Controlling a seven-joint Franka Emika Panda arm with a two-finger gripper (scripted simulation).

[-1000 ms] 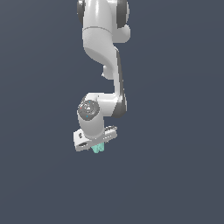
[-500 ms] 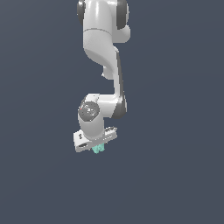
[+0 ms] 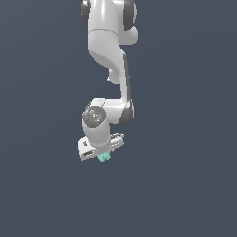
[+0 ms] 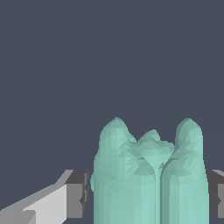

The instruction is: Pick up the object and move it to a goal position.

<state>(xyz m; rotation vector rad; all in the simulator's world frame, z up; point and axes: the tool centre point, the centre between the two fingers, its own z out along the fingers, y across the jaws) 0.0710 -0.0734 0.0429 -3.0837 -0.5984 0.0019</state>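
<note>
Mint-green, stiff and probably light, the knobbly object (image 4: 146, 175) is clamped across its flanks by the gripper (image 3: 104, 155).

The wrist view's lower edge cuts off the object (image 4: 148, 175). In the exterior view, the gripper (image 3: 103, 155) hides most of it.

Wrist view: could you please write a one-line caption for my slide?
Wrist view: the lumpy mint-green object sits between the gripper fingers against a plain dark grey background.
</note>
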